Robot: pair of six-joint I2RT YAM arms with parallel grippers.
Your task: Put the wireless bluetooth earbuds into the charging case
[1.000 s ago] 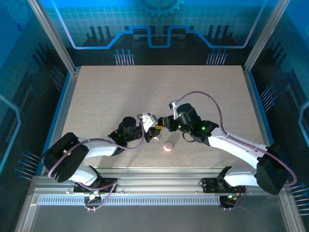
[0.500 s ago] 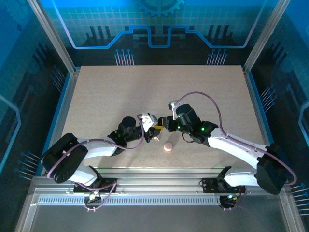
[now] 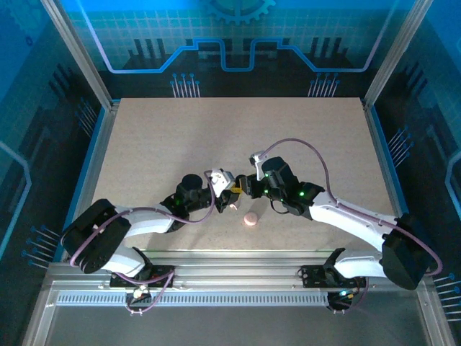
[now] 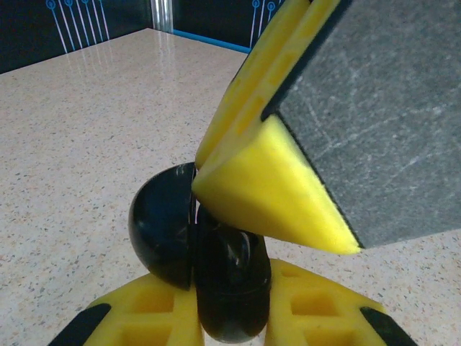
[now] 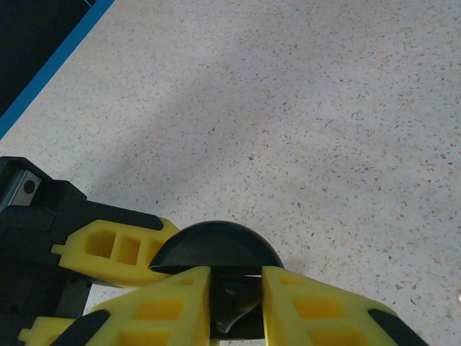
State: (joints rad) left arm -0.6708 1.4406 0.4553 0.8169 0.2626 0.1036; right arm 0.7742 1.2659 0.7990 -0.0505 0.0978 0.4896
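The black charging case [image 4: 230, 288] is held a little above the table, with my left gripper [image 4: 230, 306] shut on its base. Its lid [image 4: 162, 223] stands open to one side. In the top view both grippers meet at mid-table, left gripper [image 3: 232, 194] and right gripper [image 3: 242, 187]. My right gripper [image 5: 235, 306] reaches down over the open case, under the domed lid [image 5: 216, 246]. A dark glossy earbud [image 5: 234, 317] sits between its narrowly parted fingers. Whether they still pinch it is unclear. One right fingertip [image 4: 274, 187] touches the case's top.
A small round pink case [image 3: 250, 219] lies on the speckled table [image 3: 158, 144] just in front of the grippers. Metal frame rails [image 3: 94, 151] border the table on both sides.
The right gripper has edged slightly left toward the held case. The left arm and the pink case have stayed put.
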